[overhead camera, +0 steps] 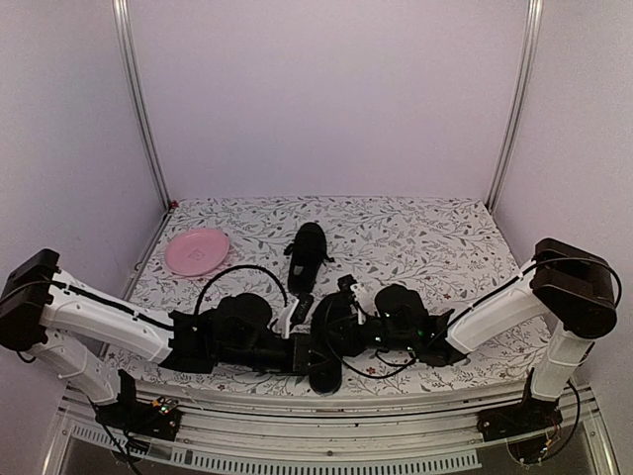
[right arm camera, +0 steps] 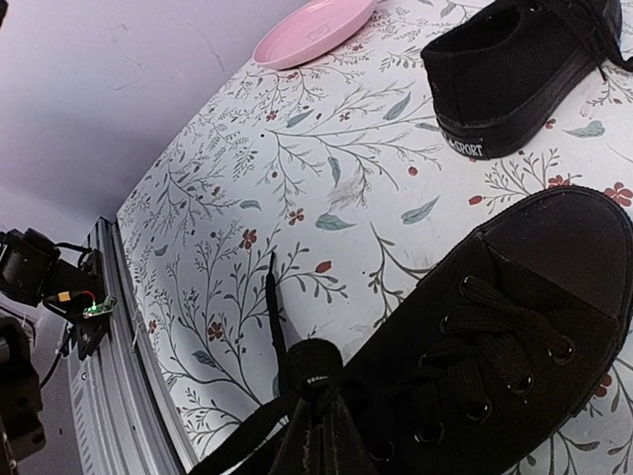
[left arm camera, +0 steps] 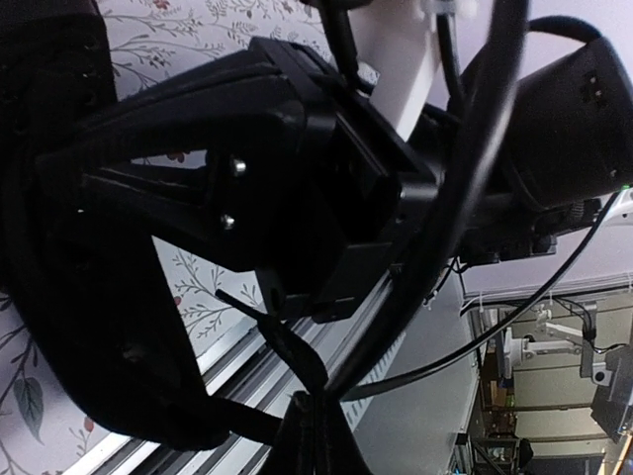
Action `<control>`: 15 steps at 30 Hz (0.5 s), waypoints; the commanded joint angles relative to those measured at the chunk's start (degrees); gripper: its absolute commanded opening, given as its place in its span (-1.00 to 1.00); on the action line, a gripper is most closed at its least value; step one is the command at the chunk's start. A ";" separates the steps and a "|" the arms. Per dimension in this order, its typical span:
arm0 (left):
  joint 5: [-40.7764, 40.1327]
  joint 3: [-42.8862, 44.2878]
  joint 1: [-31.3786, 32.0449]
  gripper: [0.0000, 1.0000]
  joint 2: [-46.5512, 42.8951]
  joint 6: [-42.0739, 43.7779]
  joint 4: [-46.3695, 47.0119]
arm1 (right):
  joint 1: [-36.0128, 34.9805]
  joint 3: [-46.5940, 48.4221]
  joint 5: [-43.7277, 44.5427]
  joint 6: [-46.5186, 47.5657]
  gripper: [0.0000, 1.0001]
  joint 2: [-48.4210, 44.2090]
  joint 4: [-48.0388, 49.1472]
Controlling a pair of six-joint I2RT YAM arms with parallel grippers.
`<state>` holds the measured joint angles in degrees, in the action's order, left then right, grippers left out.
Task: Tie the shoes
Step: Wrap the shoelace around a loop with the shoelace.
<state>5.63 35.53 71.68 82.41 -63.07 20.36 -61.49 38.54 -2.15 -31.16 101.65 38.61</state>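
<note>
One black shoe (overhead camera: 324, 373) lies at the table's front edge between my two grippers; in the right wrist view its laced top (right arm camera: 514, 327) fills the lower right. The other shoe (overhead camera: 309, 253) lies farther back at the centre, also seen in the right wrist view (right arm camera: 514, 69). My left gripper (overhead camera: 301, 350) is shut on a thin black lace (left arm camera: 280, 341) that runs up from its fingertips (left arm camera: 316, 435). Close beside it, my right gripper (overhead camera: 331, 332) is shut on a folded bit of lace (right arm camera: 316, 371); a free lace end (right arm camera: 271, 297) lies on the cloth.
A pink plate (overhead camera: 197, 251) sits at the back left, also in the right wrist view (right arm camera: 312, 30). The flowered cloth (overhead camera: 435, 247) covers the table. The metal front rail (left arm camera: 247, 371) runs right under the grippers. The right arm's body and cables (left arm camera: 326, 178) crowd the left wrist view.
</note>
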 commanded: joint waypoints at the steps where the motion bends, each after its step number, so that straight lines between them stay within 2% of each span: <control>1: 1.47 5.35 1.66 -1.00 3.71 2.17 -4.48 | -0.01 1.54 0.99 -1.39 -0.96 0.67 1.14; 9: 3.98 12.85 2.53 -1.00 11.89 8.13 -12.12 | 0.14 1.45 1.49 -1.79 -0.96 0.58 1.12; 12: 2.70 14.44 2.59 -1.00 12.29 10.23 -15.17 | 0.41 1.40 1.36 -1.96 -0.96 0.33 1.10; 15: -2.09 13.55 2.47 -0.68 8.80 12.72 -19.00 | 0.43 1.06 1.15 -1.60 -0.96 -0.29 1.32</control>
<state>7.86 48.47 73.21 94.48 -55.09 7.29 -61.49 38.74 -2.15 -32.40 101.65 38.65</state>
